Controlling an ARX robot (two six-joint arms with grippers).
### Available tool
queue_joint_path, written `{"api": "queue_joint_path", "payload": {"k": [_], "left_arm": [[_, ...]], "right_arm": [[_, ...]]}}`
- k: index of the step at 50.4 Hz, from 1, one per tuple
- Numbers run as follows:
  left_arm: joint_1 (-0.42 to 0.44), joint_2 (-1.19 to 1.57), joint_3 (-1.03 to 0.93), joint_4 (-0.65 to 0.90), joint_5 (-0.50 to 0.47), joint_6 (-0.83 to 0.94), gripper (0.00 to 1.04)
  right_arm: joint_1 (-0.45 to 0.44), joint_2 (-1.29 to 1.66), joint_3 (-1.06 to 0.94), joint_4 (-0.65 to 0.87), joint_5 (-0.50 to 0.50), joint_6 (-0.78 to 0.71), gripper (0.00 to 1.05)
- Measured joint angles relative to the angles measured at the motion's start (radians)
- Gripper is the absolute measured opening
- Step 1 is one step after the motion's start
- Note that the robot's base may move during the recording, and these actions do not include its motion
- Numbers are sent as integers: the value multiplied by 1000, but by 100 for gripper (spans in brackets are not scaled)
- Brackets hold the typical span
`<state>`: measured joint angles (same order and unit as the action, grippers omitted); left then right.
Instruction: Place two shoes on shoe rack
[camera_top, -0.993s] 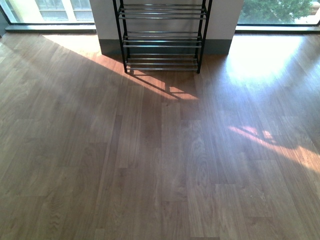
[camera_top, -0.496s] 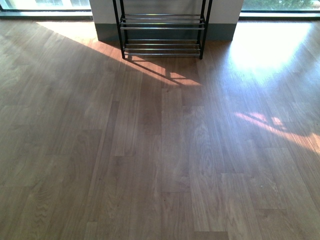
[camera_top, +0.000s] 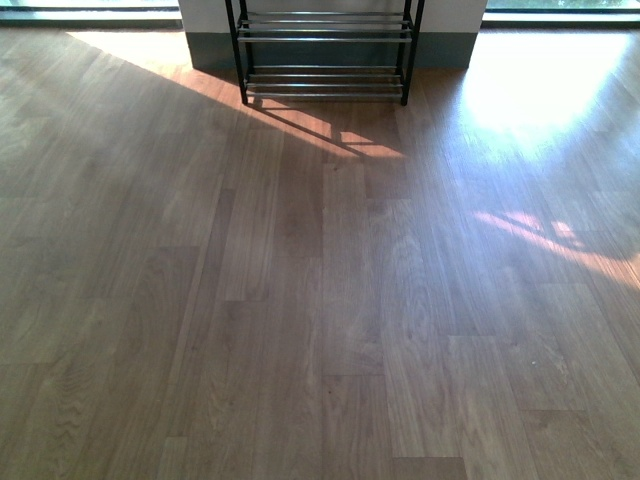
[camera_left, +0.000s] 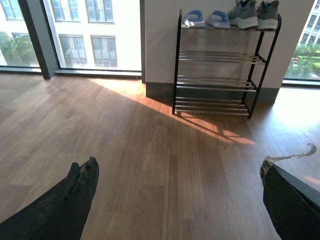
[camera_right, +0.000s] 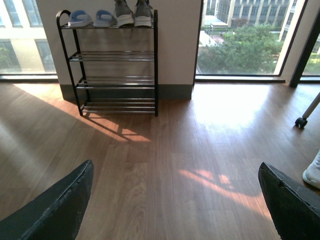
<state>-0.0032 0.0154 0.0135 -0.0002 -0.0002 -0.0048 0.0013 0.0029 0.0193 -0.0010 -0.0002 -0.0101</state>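
The shoe rack (camera_left: 220, 65) stands against the white wall pillar, black-framed with chrome bars. On its top tier sit a pair of pale-blue slides (camera_left: 206, 19) and a pair of grey sneakers (camera_left: 255, 14) side by side. The right wrist view shows the same rack (camera_right: 117, 60) with the slides (camera_right: 92, 18) and sneakers (camera_right: 133, 12) on top. The front view catches only the rack's lower tiers (camera_top: 322, 55). My left gripper (camera_left: 180, 175) is open over bare floor, far from the rack. My right gripper (camera_right: 175, 180) is open too, holding nothing.
Wooden floor (camera_top: 320, 300) stretches from me to the rack, with sunlit patches. Floor-to-ceiling windows (camera_right: 240, 40) flank the pillar. A wheeled stand leg (camera_right: 306, 116) and a white object (camera_right: 314, 172) sit at the right edge of the right wrist view.
In the front view the rack has slid upward and shows fewer tiers; more floor fills the picture.
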Motion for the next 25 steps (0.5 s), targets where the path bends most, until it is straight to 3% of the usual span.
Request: {"api": "queue_joint_path", "payload": {"k": [25], "left_arm": [[0, 0, 0, 0, 0, 0, 95]], "right_arm": [[0, 0, 0, 0, 0, 0, 96]]}}
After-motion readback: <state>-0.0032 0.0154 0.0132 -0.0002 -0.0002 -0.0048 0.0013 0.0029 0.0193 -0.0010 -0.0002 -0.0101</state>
